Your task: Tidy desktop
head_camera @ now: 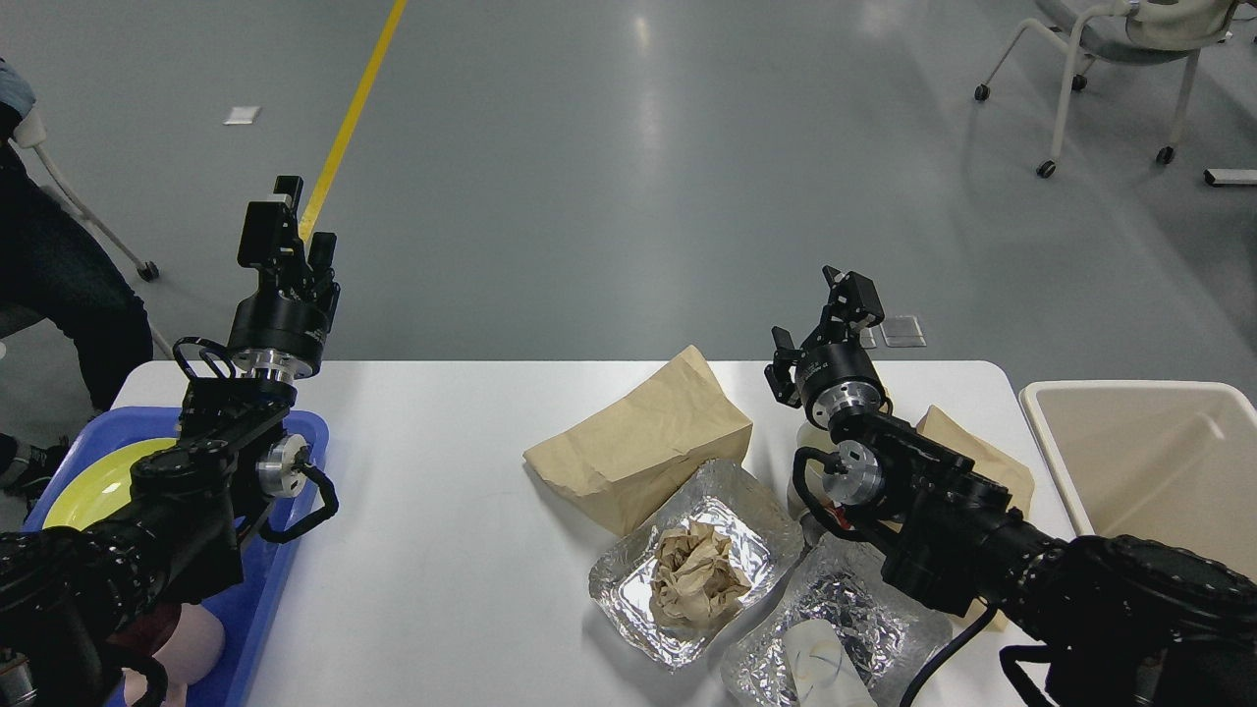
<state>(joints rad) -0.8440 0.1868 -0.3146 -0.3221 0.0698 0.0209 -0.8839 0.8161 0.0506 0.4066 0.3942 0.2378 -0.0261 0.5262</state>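
The white desktop fills the lower part of the head view. A brown paper bag lies on it at centre. In front of the bag is a foil tray holding a crumpled brown paper ball. A second foil tray holds a white crumpled item. My left gripper is raised above the desktop's far left edge, open and empty. My right gripper is raised above the far edge right of the bag, open and empty.
A blue plastic tray at the left holds a yellow plate, and my left arm lies over it. A beige bin stands at the right edge. Another brown paper piece lies partly under my right arm. A chair stands far right.
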